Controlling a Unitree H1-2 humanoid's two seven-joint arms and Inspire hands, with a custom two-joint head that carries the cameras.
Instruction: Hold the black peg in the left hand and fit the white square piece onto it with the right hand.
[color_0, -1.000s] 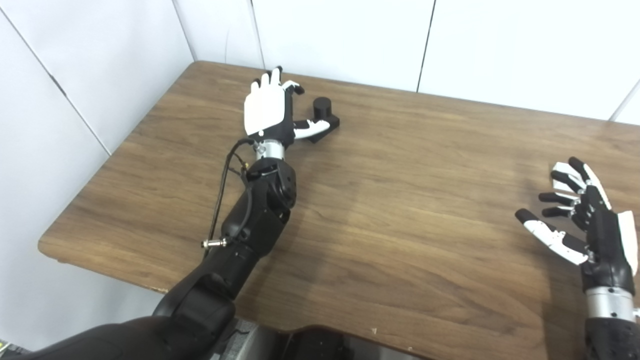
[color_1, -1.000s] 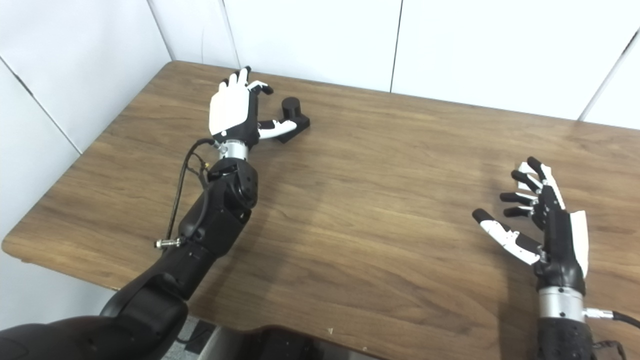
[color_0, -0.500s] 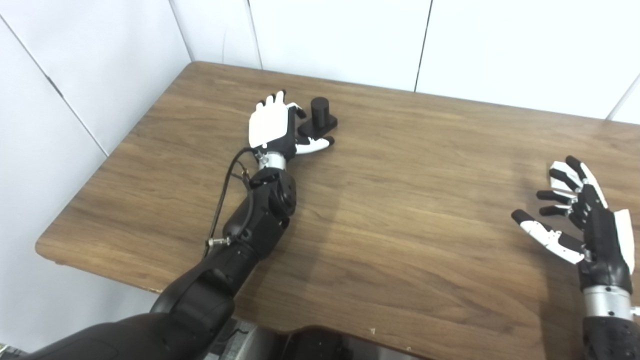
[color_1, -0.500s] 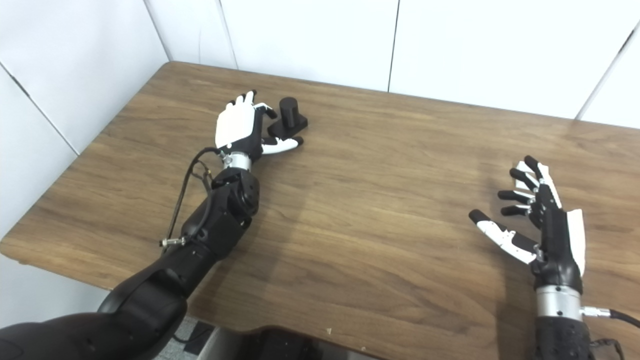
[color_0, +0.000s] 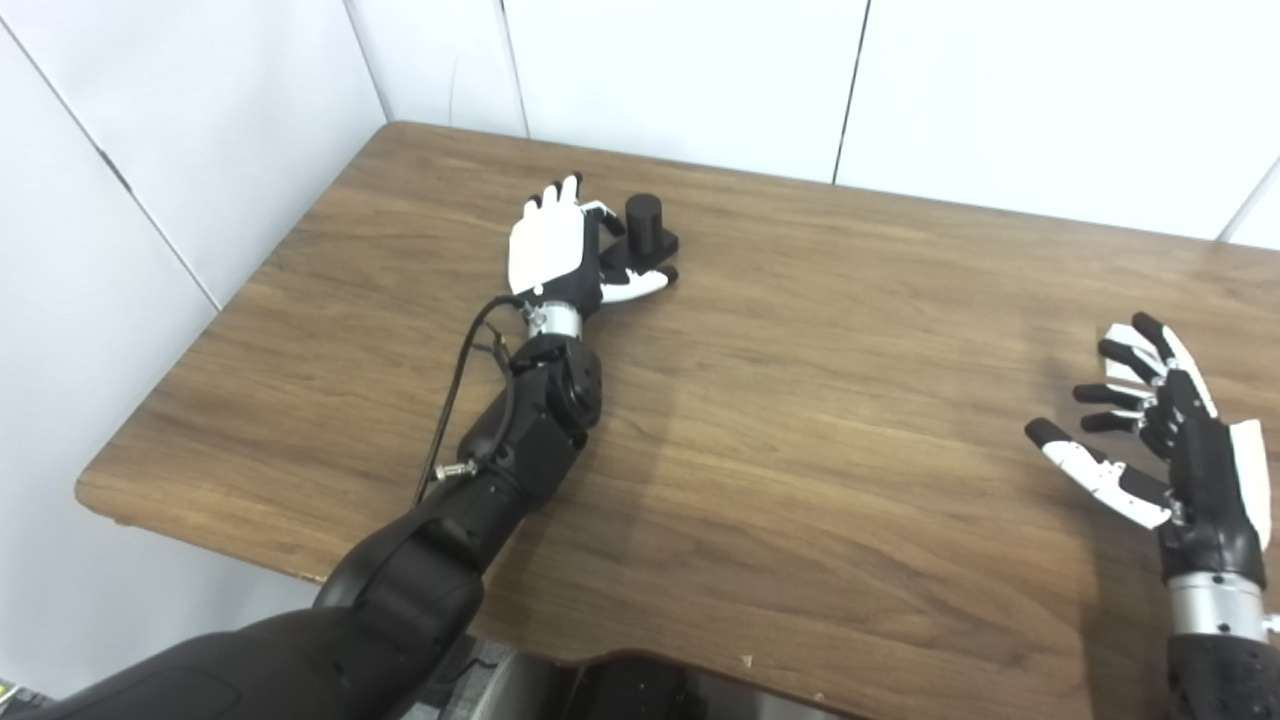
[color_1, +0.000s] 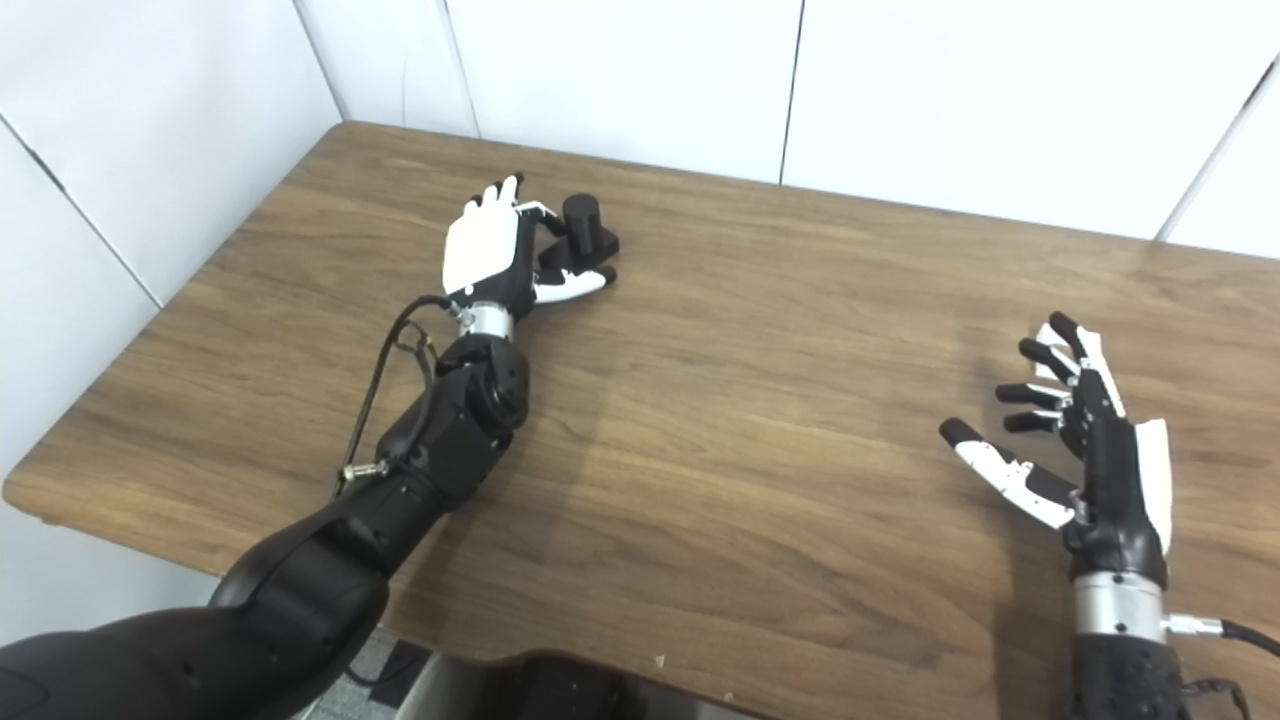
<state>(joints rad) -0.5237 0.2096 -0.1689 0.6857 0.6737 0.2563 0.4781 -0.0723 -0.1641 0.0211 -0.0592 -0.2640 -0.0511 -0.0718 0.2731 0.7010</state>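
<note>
Black peg (color_0: 645, 228) w/ its square base sits upright on the wooden desk (color_0: 800, 400), far side, approx 11 o'clock from desk centre. Left hand (color_0: 560, 250) is right against it at the peg's 9 o'clock, white back facing up, fingers (color_0: 560, 195) stretched loosely past the base, thumb (color_0: 640, 285) lying along the near edge of the base; not clearly closed on the peg, so can't tell if it grips. Right hand (color_0: 1165, 430) hovers at approx 4 o'clock, well apart from peg, fingers spread, holding nothing. White square piece partly hidden behind the right hand's fingertips in both views.
</note>
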